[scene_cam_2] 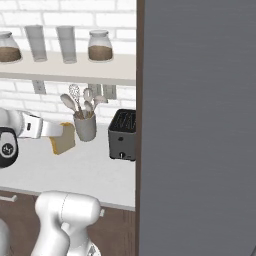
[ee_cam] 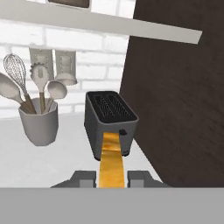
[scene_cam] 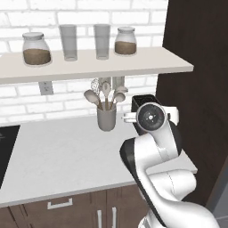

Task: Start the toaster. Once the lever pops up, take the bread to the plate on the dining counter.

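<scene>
Left base view: my arm hides most of the toaster point(scene_cam: 143, 100) beside the utensil cup point(scene_cam: 107, 117). Right base view: my gripper point(scene_cam_2: 56, 131) clamps the bread slice point(scene_cam_2: 63, 138). Hand view: the slice hangs before the empty slots.

From the left base view, my own white arm covers most of the toaster point(scene_cam: 143, 101), leaving just its dark top corner. In the right base view, a tall grey panel point(scene_cam_2: 197, 125) cuts off the toaster's right side. In the hand view, the bread point(ee_cam: 111, 164) hides part of the toaster's front, and its lower end is cut off between my hand point(ee_cam: 111, 178).
</scene>
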Robot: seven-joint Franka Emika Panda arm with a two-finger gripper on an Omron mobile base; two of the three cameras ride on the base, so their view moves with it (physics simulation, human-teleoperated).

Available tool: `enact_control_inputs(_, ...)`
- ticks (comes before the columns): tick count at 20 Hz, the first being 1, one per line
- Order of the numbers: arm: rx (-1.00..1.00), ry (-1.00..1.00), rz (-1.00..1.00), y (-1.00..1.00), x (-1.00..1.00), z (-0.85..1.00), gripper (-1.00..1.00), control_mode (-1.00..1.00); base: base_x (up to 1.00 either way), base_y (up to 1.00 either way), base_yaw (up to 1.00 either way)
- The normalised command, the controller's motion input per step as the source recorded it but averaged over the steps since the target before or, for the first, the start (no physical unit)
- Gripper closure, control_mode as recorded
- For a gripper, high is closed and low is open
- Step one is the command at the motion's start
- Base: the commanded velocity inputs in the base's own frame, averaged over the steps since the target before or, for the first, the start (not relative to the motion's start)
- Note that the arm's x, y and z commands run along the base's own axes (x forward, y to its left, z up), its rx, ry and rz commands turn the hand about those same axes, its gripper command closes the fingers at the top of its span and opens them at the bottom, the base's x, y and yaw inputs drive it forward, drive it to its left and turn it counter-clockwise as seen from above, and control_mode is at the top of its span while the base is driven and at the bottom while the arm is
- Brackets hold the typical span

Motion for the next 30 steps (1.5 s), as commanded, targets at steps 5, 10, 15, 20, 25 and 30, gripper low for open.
enact_control_inputs(5, 0.0, 0.0, 0.0, 0.0, 0.0, 0.0, 1.0, -1.0, 0.0, 0.0, 0.0)
enact_control_inputs(10, 0.0, 0.0, 0.0, 0.0, 0.0, 0.0, 1.0, -1.0, 0.0, 0.0, 0.0)
enact_control_inputs(15, 0.0, 0.0, 0.0, 0.0, -0.05, 0.0, 1.0, -1.0, 0.0, 0.0, 0.0)
enact_control_inputs(20, 0.0, -0.01, 0.01, 0.0, -0.15, 0.0, 1.0, 1.0, -0.69, 0.0, 0.04)
enact_control_inputs(25, 0.0, 0.0, 0.0, 0.0, 0.0, 0.0, 1.0, 1.0, -0.44, 0.15, -0.08)
enact_control_inputs(30, 0.0, 0.0, 0.0, 0.0, 0.0, 0.0, 1.0, 1.0, -0.04, 0.78, -0.32)
